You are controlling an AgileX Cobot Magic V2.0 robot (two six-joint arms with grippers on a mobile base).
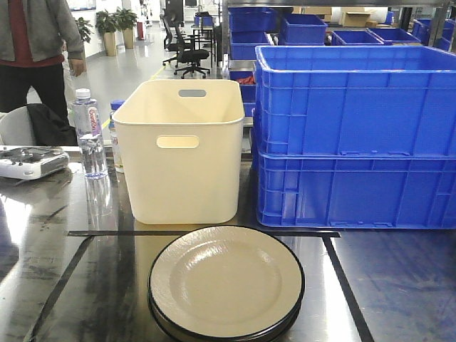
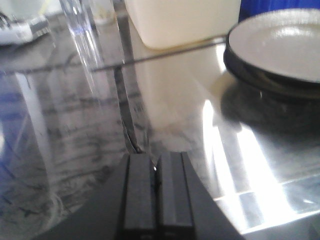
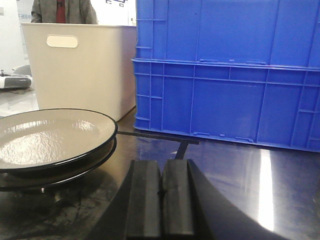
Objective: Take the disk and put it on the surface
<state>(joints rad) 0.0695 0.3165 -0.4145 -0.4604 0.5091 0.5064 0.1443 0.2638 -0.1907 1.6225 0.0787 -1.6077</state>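
glossy dark grey table (image 1: 399, 285), black tape lines | stacked cream black-rimmed plates (image 1: 226, 281) | left hand (image 2: 155, 172), right hand (image 3: 161, 175) pressed together, empty | room: blue plastic crates (image 1: 356, 135)

Left gripper (image 2: 155, 172) closed, low; right gripper (image 3: 162, 172) closed, low.

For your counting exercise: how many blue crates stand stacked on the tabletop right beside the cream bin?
2. The lower blue crate sits on the tabletop, right of the cream bin; the upper blue crate rests on it. More blue bins on shelves behind are partly hidden.
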